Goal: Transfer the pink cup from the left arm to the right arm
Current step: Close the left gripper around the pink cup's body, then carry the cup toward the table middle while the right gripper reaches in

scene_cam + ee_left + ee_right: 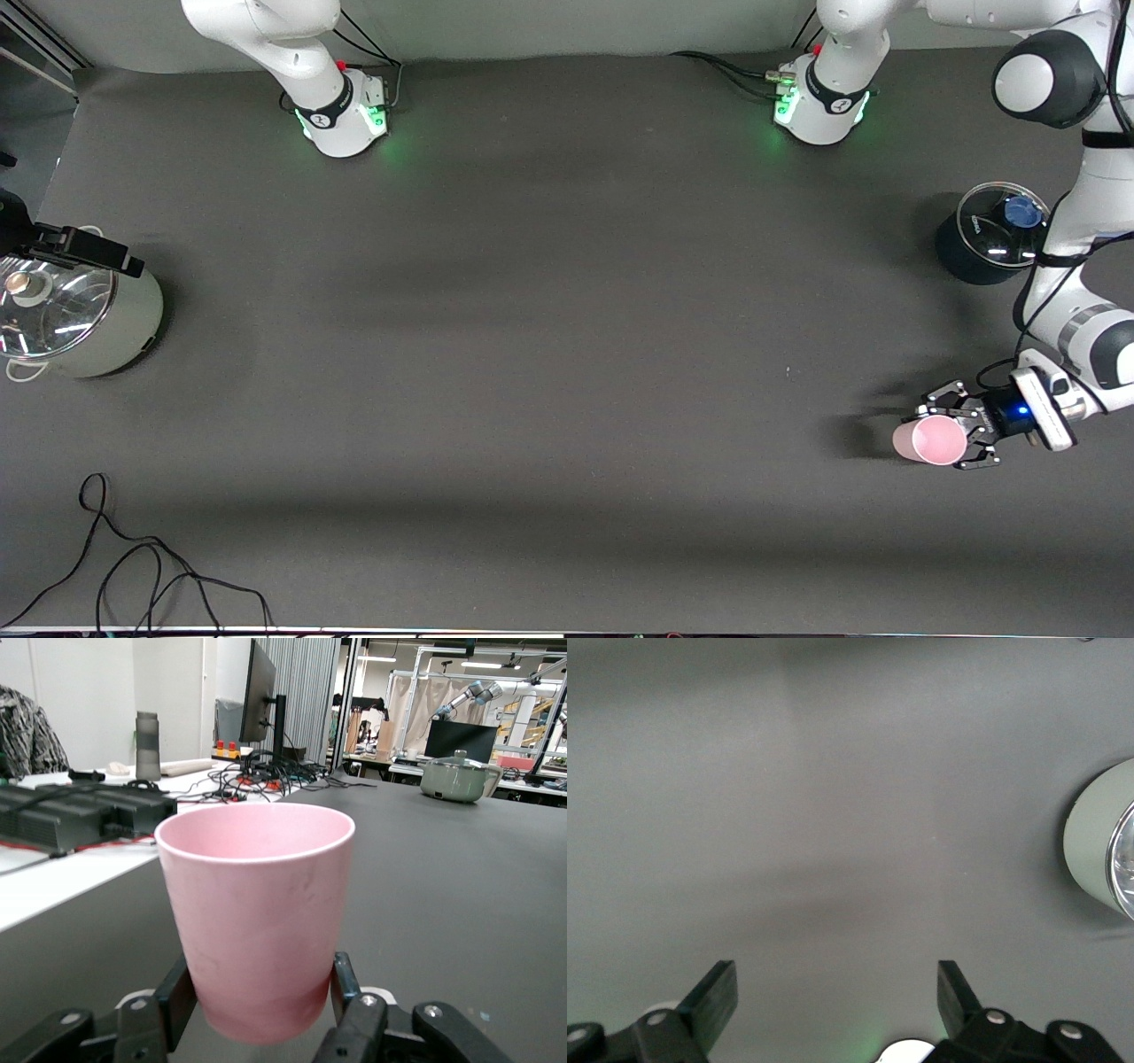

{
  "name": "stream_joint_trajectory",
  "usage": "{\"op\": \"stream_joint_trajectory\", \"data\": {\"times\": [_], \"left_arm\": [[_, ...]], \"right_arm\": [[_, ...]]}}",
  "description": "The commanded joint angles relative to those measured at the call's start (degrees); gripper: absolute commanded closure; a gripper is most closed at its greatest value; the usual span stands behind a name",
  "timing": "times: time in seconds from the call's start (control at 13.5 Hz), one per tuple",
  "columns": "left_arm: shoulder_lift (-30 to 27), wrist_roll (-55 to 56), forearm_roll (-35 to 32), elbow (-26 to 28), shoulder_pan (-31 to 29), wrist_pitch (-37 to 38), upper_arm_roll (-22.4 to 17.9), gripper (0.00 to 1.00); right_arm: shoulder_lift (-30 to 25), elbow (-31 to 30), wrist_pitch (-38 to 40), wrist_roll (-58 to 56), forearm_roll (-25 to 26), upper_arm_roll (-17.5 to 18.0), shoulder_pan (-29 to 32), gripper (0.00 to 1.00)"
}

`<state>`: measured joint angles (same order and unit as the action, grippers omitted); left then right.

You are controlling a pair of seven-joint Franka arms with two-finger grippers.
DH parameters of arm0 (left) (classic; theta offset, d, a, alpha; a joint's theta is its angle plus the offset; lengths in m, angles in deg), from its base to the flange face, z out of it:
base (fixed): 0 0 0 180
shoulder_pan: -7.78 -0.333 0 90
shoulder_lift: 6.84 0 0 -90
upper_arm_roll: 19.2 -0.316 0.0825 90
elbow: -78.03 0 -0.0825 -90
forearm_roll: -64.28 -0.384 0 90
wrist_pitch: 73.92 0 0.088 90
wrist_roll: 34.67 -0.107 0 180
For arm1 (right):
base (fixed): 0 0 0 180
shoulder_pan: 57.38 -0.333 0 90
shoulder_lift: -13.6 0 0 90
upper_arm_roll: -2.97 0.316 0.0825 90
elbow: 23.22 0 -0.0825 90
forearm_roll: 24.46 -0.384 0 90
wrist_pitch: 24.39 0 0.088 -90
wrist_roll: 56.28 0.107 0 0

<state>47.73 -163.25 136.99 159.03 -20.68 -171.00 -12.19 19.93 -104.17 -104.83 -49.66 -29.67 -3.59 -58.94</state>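
So the left gripper [961, 436] has its claw fingers [350, 988] clamped on the lower part of the pink cup [928, 439], holding it upright over the left arm's end of the bench [549, 354], in the part close to the front camera; whether it's lifted or just resting there I honestly can't say. The right gripper [837, 992] is spread wide and holding nothing, looking straight down at bare bench beside the pale green pot [75, 315] at the right arm's end; so the two are well apart. My take: the handover hasn't begun; both need to come toward the middle. To do it well I'd keep the cup upright and the left grip low, so the upper wall near the rim stays free for the right one; it should close fully before the left lets go. A dark lidded pot [992, 235] sits near the left arm; worth swinging clear of it.
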Motion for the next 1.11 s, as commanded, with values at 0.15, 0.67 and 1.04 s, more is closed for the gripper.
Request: {"op": "stream_joint_trajectory", "data": {"times": [0.15, 0.67, 1.04], "left_arm": [[-13.8, 2.9, 2.4, 14.2, 0.2, -5.5, 4.8, 0.60], [-34.2, 3.2, 17.0, 36.0, 0.4, -23.7, 17.8, 0.60], [-42.4, 3.4, 30.5, 42.3, 0.2, -41.3, 33.6, 0.60]], "right_arm": [[-0.1, 0.5, 0.7, -0.6, -0.9, -0.3, 0.2, 0.00], [-0.1, 0.5, 0.7, -0.6, -0.9, -0.3, 0.2, 0.00], [0.0, 0.5, 0.7, 0.5, -0.9, -0.1, -0.3, 0.00]]}}
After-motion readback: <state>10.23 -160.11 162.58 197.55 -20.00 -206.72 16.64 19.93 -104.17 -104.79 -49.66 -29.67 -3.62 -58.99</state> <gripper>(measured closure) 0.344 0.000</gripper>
